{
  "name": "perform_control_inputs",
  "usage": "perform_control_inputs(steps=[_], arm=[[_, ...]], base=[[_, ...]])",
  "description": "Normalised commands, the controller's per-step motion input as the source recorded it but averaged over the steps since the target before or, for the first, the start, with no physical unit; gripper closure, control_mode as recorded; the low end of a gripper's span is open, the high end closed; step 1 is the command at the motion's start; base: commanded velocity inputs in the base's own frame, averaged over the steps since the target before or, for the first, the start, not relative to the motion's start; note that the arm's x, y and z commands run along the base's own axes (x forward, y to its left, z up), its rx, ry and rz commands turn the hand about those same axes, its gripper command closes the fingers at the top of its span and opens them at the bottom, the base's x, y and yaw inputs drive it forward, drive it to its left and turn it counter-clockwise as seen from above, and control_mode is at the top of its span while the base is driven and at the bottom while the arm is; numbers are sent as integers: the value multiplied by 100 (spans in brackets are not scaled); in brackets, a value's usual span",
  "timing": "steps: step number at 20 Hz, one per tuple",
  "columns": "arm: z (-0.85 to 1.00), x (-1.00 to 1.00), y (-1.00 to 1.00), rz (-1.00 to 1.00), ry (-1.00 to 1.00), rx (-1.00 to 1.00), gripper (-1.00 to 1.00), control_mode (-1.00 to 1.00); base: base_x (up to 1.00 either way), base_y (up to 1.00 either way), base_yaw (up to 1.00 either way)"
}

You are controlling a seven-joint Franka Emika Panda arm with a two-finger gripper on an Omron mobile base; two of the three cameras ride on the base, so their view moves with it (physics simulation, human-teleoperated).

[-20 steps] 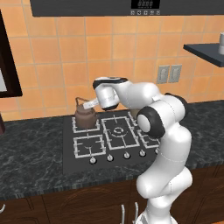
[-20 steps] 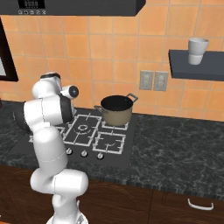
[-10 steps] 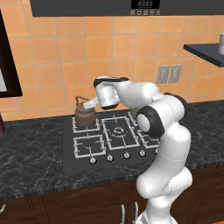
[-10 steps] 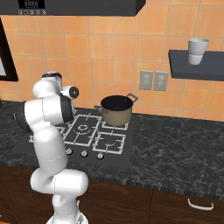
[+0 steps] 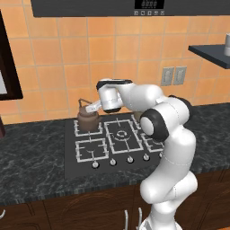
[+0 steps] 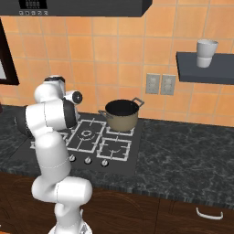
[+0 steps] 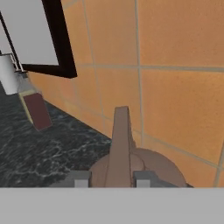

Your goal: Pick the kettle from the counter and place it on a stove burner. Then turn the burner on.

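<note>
Left base view: kettle (image 5: 87, 118) sitting on the rear-left stove burner (image 5: 88, 128) of the black cooktop (image 5: 72, 161), claw (image 5: 93, 107) right at its arched handle. Hand view: handle rising between the two fingertips (image 7: 147, 179) (small gaps either side, so slightly parted; cannot tell whether still touching). Right base view: olive stockpot (image 6: 121, 114) on the rear-right grate, white cup (image 6: 206, 53) up on the wall shelf (image 6: 205, 72). Dark marbled tabletop (image 5: 31, 157) all around the hob
</note>
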Motion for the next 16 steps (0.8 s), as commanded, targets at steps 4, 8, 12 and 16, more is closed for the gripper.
perform_control_inputs(steps=[4, 8, 12, 16], arm=[[0, 0, 0, 0, 0, 0, -100, -100], [0, 0, 0, 0, 0, 0, -100, -100], [1, 0, 0, 0, 0, 0, -100, -100], [31, 0, -15, -10, 3, 0, -100, -100]], base=[[0, 0, 0], [0, 0, 0], [0, 0, 0], [0, 0, 0]])
